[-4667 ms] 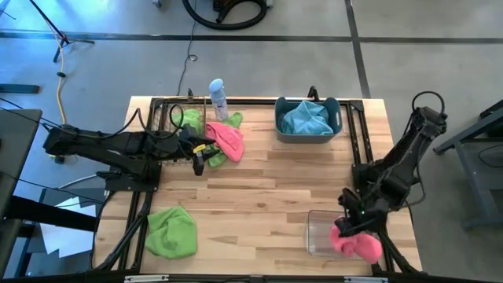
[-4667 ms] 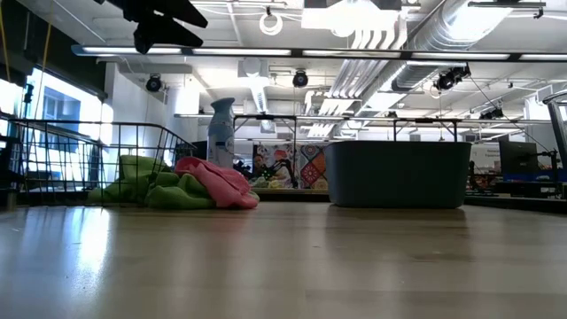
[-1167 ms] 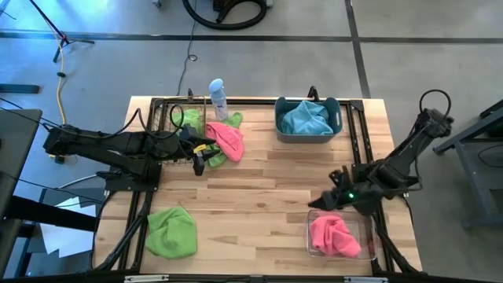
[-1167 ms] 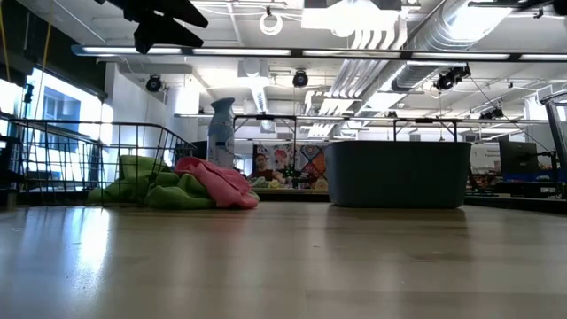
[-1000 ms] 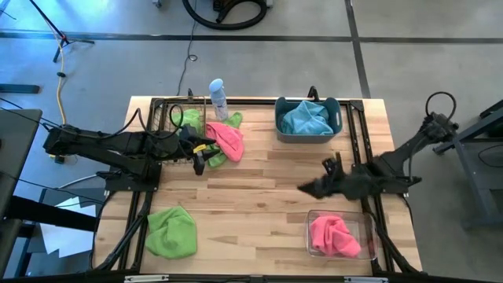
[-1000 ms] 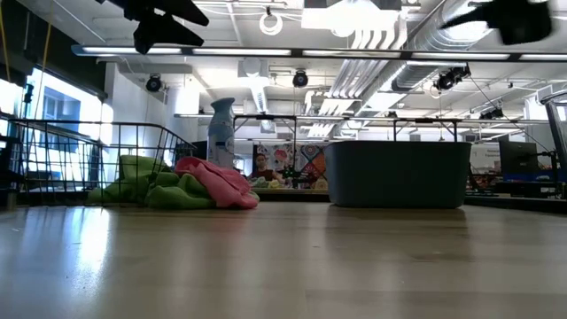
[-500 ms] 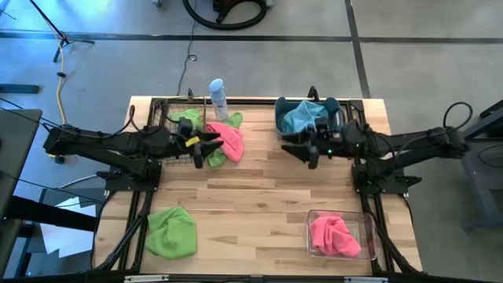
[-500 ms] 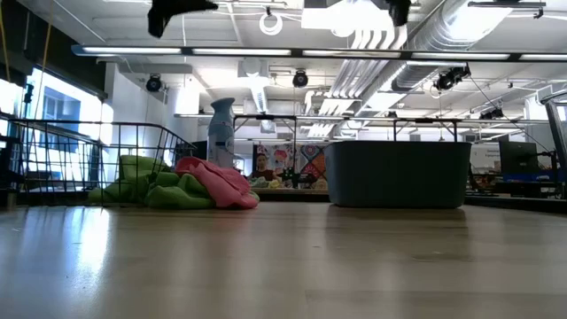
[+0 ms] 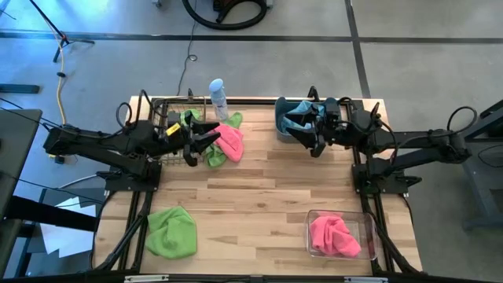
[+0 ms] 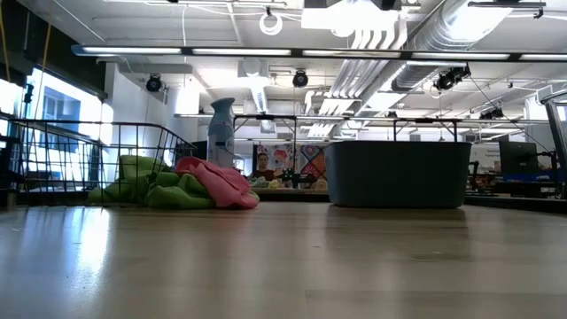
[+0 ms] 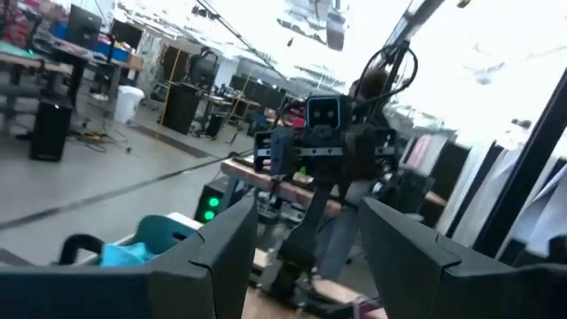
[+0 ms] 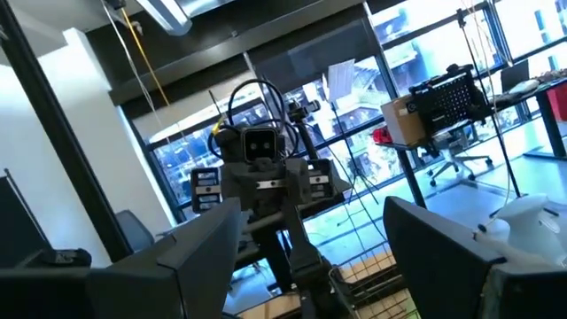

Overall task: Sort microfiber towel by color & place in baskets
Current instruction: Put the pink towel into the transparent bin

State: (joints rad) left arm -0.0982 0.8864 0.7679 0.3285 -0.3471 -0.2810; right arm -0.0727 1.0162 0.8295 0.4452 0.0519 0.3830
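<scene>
My left gripper (image 9: 201,146) stands open and about level above the table, beside a pink microfiber towel (image 9: 229,140) that lies over a green one (image 9: 214,157) at the black wire basket (image 9: 169,118). My right gripper (image 9: 309,139) is open too, raised at the left end of the grey-blue tub (image 9: 334,130), which holds a teal-blue towel (image 9: 299,119). Another pink towel (image 9: 334,236) lies in the clear box (image 9: 365,244). A green towel (image 9: 171,230) lies flat near the table's front left. Each wrist view shows open fingers (image 11: 221,257) (image 12: 199,257) and the other arm.
A white-and-blue spray bottle (image 9: 218,98) stands at the far edge between the wire basket and the tub. Black frame rails (image 9: 369,189) run along both sides of the table. The bare wooden top (image 9: 259,196) lies open in the middle.
My right gripper has swung from beside the clear box toward the table's far edge, to the tub, rising and tipping up to about level. My left gripper has tipped up from slanting somewhat downward to about level and risen, out of the low view. The pink towel that my right gripper held at the clear box's right side now lies in the box.
</scene>
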